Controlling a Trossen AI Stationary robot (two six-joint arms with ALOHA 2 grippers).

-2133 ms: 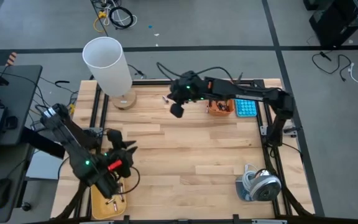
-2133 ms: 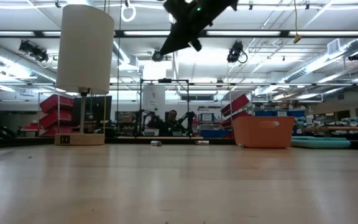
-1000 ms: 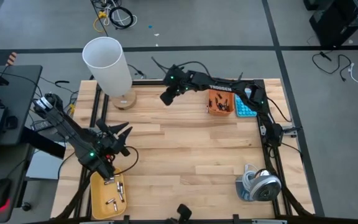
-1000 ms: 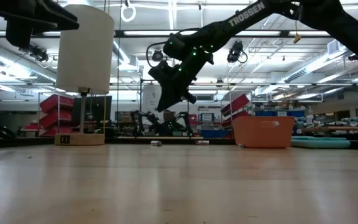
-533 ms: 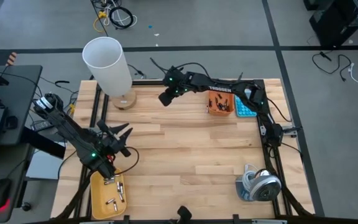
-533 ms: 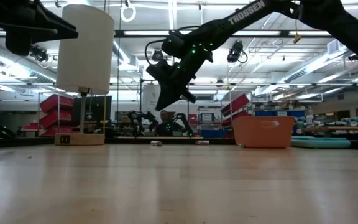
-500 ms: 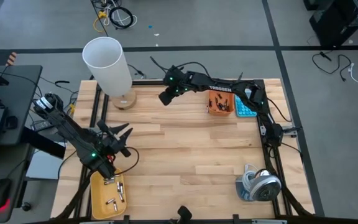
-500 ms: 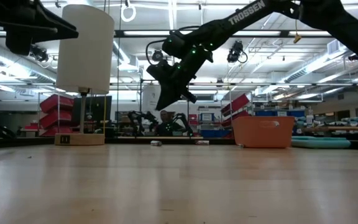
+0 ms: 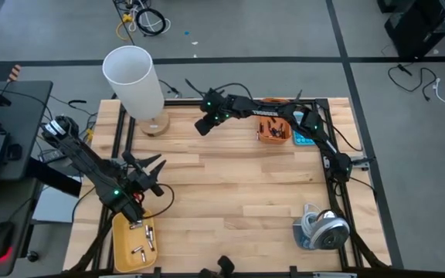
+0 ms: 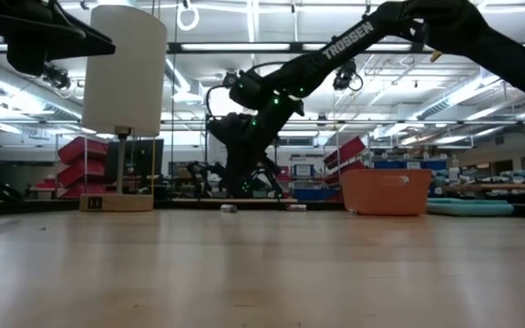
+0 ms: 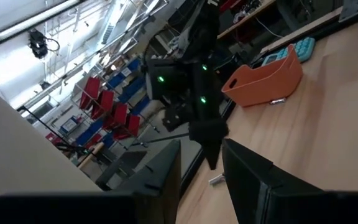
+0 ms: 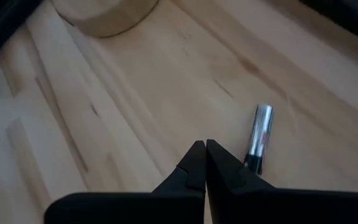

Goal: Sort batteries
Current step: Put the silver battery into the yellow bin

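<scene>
My right gripper is shut and hangs low over the far part of the table, close to the lamp's base. A silvery battery lies flat on the wood just beside its fingertips, untouched. The low view shows two small batteries lying on the table under that gripper. Dark batteries lie in the orange bin. Several silvery ones lie in the yellow plastic tray at the near left corner. My left gripper is open in the air above the tray's far end.
A white lamp stands on a round wooden base at the far left. The blue tray with small square hollows lies right of the orange bin, partly under the right arm. A grey roll sits at the near right corner. Bare wood fills the middle.
My right gripper has come down toward the table at the far edge and drifted slightly left toward the lamp's base, staying shut. The batteries on the table have kept their places.
</scene>
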